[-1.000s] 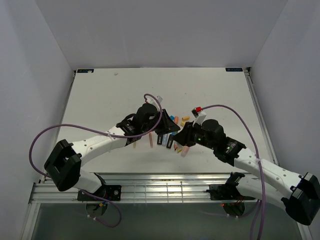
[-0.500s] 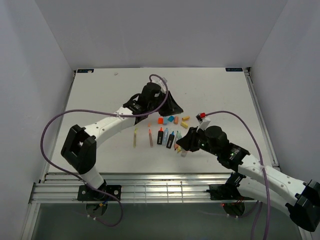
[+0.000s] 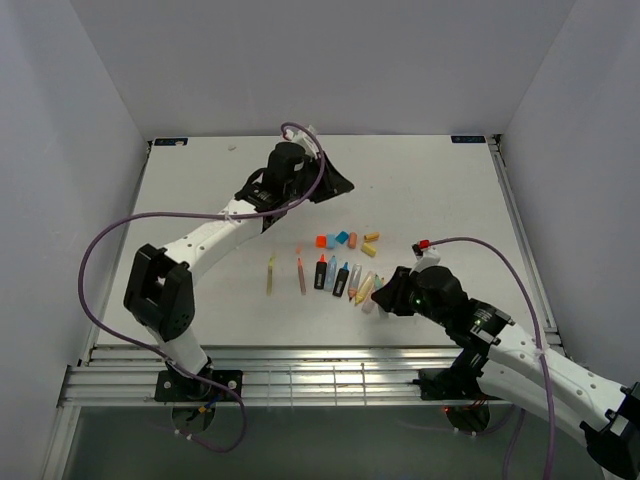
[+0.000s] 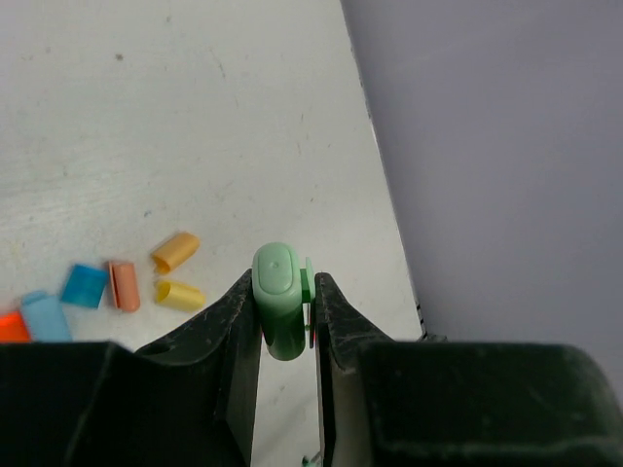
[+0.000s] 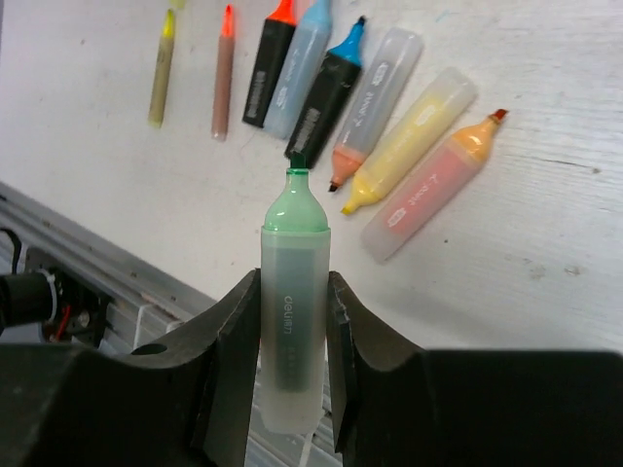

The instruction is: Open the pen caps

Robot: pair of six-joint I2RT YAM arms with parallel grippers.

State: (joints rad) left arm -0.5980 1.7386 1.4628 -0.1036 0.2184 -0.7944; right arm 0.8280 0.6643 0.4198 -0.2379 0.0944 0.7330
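Green cap (image 4: 280, 309) is off! The left claw (image 4: 284, 326) pinches it between nearly closed jaws, up over the far side of the surface (image 3: 430, 180), well apart from its pen. The right claw (image 5: 292, 331) clamps the green pen (image 5: 294, 282), tip bare, above the near edge. Below it a row of pens (image 5: 409, 141) lies uncapped, with loose caps (image 4: 175, 250) clustered just beyond. Nearly everything looks open; only setting these two down seems left.
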